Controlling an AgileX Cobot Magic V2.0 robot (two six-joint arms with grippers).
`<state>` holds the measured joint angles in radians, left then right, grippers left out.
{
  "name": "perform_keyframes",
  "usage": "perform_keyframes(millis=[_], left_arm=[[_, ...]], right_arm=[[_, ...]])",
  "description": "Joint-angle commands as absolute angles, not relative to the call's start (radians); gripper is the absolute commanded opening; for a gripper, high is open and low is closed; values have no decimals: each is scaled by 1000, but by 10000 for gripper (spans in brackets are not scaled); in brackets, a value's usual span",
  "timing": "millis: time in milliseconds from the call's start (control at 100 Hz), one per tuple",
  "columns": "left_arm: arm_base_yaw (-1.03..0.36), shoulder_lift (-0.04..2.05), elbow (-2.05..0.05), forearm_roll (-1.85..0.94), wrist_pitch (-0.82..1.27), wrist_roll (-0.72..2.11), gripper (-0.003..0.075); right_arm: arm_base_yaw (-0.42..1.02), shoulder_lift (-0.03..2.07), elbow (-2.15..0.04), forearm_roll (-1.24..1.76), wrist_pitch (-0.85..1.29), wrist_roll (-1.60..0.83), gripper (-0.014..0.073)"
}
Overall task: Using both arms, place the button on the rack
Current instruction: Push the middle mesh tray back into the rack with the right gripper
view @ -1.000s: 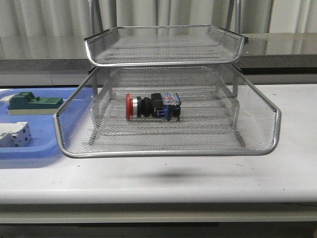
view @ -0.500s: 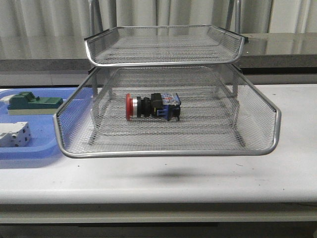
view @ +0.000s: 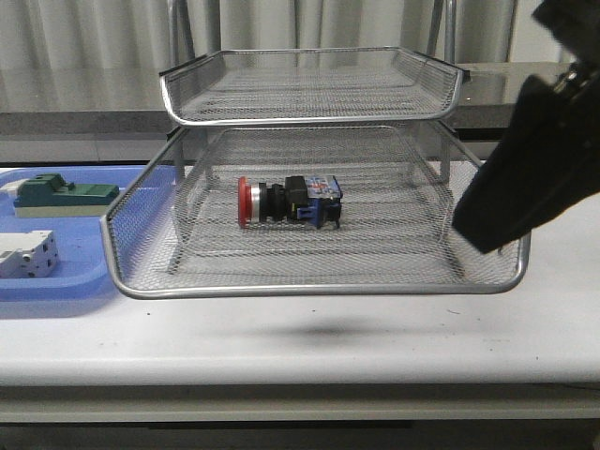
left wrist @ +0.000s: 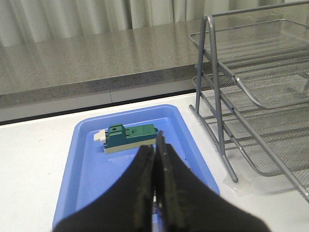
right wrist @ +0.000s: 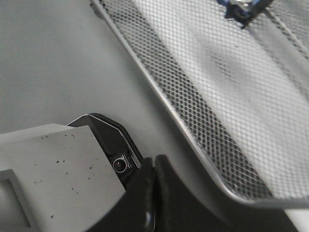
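Right arm [view: 530,178] entered frame, angled down beside rack [view: 319,272]; claw closed.

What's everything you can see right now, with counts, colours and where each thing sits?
Red-capped push-button switch with black-and-blue body: one, lying on its side in the lower visible mesh tray.
Silver wire-mesh letter tray rack: one, on the white table, middle of the front view.
Blue plastic tray: one, on the table left of the rack.
Green block: one, in the blue tray, far end.
White block-shaped switch: one, in the blue tray, nearer end.
White table: one, under everything.
Left pincer: one, black, shut, empty, above the blue tray.
Right pincer: one, black, shut, empty, beside the rack's front right corner.
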<state>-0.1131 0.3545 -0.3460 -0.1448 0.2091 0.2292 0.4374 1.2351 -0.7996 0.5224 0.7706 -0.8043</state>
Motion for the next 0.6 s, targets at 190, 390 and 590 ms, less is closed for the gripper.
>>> perform_keyframes(millis=[190, 390, 590], left_arm=[[-111, 361, -373, -158, 118, 219, -20], [-111, 361, -373, -158, 118, 219, -20], [-111, 361, -373, -158, 118, 219, -20]], right_arm=[[572, 1350, -834, 534, 634, -847, -69], [615, 1410, -835, 512, 579, -847, -69], [623, 1452, -835, 510, 514, -847, -69]])
